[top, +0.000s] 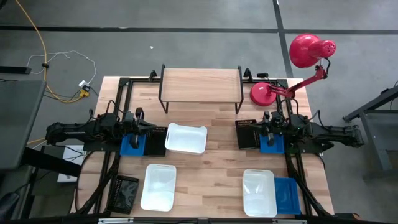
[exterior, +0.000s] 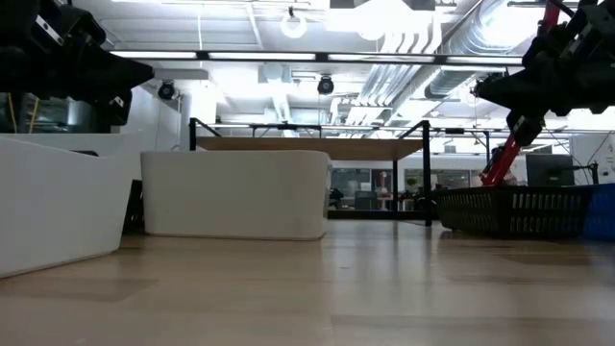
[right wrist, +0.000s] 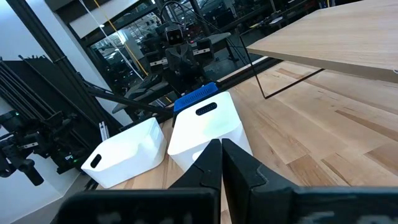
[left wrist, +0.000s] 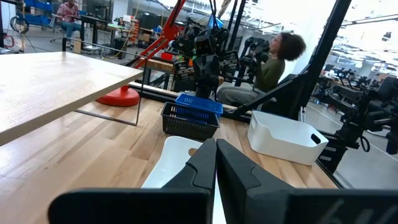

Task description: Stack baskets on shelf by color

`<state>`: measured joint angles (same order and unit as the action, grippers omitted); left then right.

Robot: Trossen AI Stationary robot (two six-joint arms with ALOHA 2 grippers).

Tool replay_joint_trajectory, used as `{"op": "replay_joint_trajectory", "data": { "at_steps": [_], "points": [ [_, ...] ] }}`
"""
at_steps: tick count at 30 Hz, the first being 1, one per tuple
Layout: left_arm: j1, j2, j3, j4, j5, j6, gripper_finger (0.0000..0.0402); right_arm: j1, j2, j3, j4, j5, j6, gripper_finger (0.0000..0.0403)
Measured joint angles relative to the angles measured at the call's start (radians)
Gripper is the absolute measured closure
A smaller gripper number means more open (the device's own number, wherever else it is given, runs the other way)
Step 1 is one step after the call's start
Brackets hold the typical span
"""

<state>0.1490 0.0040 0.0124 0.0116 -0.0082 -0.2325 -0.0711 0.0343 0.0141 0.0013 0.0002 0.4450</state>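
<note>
The shelf (top: 201, 84) stands at the table's far middle on thin black legs, its plank top bare. A white basket (top: 185, 138) sits on the table near the centre, with a black basket (top: 155, 143) and a blue basket (top: 132, 144) to its left, under my left arm. My left gripper (top: 161, 129) hovers shut beside the white basket (left wrist: 177, 162). My right gripper (top: 249, 127) hovers shut over a black basket (top: 247, 134), with a blue basket (top: 272, 144) beside it. Near the table's front edge lie two white baskets (top: 158, 186) (top: 259, 193), a black one (top: 124, 193) and a blue one (top: 287, 194).
A red desk lamp (top: 305, 56) with its round base (top: 264, 93) stands at the table's far right corner, next to the shelf. A person (left wrist: 273, 62) sits beyond the table's right side. Bare wood lies between the shelf and the central white basket.
</note>
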Motion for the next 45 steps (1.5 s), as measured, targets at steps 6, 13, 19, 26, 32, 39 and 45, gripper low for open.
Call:
{"op": "replay_joint_trajectory", "data": {
  "at_steps": [6,13,19,26,32,39,45],
  "points": [
    [0.000,0.000,0.000,0.000,0.000,0.000,0.0401,0.000,0.000,0.000,0.000,0.000,0.000,0.0403],
    [0.000,0.000,0.000,0.000,0.000,0.000,0.0401,0.000,0.000,0.000,0.000,0.000,0.000,0.0403],
    [0.000,0.000,0.000,0.018,-0.036,0.004,0.0401,0.000,0.000,0.000,0.011,0.025,-0.033,0.0403],
    [0.000,0.000,0.000,0.282,-0.086,-0.217,0.0401,0.000,-0.002,-0.001,0.326,0.309,0.342,0.0403],
    [0.000,0.001,0.000,0.459,-0.162,-0.286,0.0401,-0.001,-0.002,-0.001,0.515,0.598,0.503,0.0403],
    [0.000,0.048,0.039,0.465,-0.161,-0.410,0.0401,0.008,0.037,0.009,0.661,0.440,0.466,0.0403],
    [0.000,0.260,0.238,0.297,-0.098,-0.347,0.0401,0.030,0.177,0.195,0.637,0.348,0.313,0.0403]
  ]
}}
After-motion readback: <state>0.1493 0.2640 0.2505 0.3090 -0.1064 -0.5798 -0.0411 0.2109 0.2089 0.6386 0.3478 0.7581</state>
